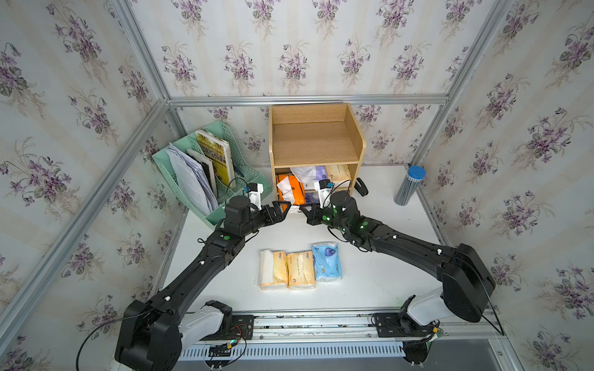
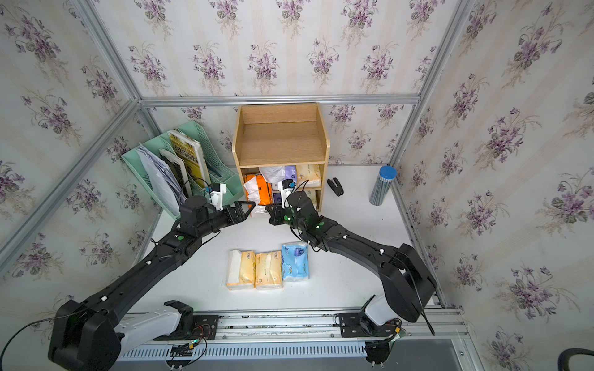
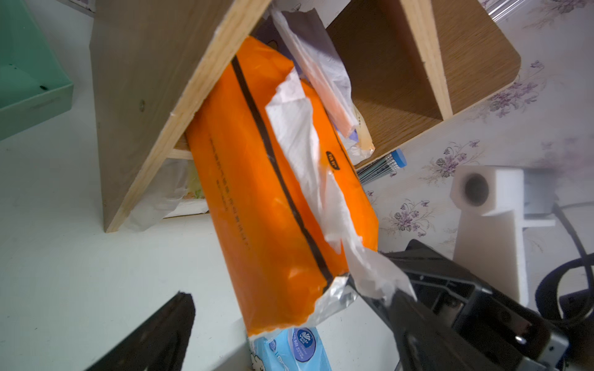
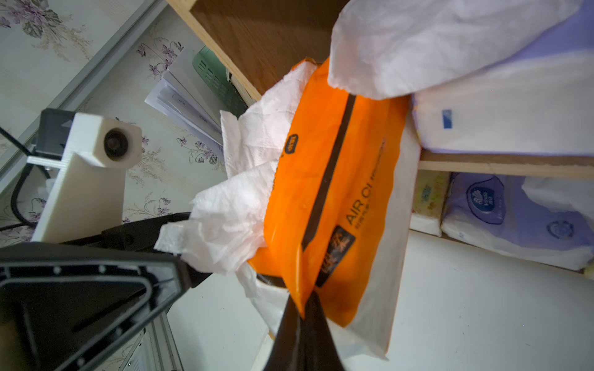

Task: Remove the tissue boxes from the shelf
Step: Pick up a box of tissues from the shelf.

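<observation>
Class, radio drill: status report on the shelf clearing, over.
Right gripper shut on wrapper edge of orange pack; left gripper open alongside. Pack tilted, partly out of the shelf. Loose white tissue trails against the left fingers.

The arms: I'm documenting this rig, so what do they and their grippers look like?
The left arm and right arm: boxy matt black, white base links, white studs, green lights, thin black cables looping alongside. The left gripper and right gripper: black triangular fingers, white camera mounts behind.

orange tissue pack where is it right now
In a top view the orange tissue pack sticks out of the left side of the shelf, its near end pinched by the right hand.
</observation>
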Tool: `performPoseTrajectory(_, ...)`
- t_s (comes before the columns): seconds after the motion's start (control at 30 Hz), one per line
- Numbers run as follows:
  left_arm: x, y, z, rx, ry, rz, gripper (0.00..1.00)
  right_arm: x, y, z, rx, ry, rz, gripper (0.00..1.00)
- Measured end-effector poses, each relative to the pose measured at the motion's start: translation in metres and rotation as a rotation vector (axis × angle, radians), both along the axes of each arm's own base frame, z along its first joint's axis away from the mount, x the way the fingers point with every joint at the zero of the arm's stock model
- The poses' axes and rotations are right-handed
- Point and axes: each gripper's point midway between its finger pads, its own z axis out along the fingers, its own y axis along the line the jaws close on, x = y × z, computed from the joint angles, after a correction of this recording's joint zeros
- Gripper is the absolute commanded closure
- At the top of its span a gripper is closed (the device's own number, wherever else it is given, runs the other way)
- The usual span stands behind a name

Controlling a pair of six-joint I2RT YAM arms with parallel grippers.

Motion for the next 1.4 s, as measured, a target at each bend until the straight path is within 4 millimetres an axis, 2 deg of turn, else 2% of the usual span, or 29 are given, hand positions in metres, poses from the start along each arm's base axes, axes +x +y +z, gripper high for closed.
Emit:
performPoseTrajectory(0.17,-0.005,-0.018,0.002,0.005,-0.014,-0.034,0.10,-0.018,0.000,0.003,0.003,-0.007,0.030,1.00)
performPoseTrajectory(0.43,-0.022,-0.043,-0.004,0.052,-0.015,-0.060,0.20,-0.036,-0.019,0.006,-0.007,-0.026,0.018,1.00)
performPoseTrajectory(0.77,-0.048,-0.071,-0.006,0.104,-0.034,-0.108,0.20,-0.060,-0.054,0.001,-0.041,-0.039,-0.016,1.00)
performPoseTrajectory(0.97,-0.046,-0.090,-0.016,0.147,-0.021,-0.123,0.18,-0.069,-0.074,-0.004,-0.077,-0.046,-0.050,1.00)
performPoseTrajectory(1.1,-0.037,-0.100,-0.013,0.166,-0.040,-0.112,0.17,-0.066,-0.078,-0.005,-0.094,-0.043,-0.064,1.00)
performPoseTrajectory(1.4,-0.016,-0.099,0.015,0.217,-0.133,-0.047,0.14,-0.024,-0.071,0.002,-0.134,-0.045,-0.099,1.00)
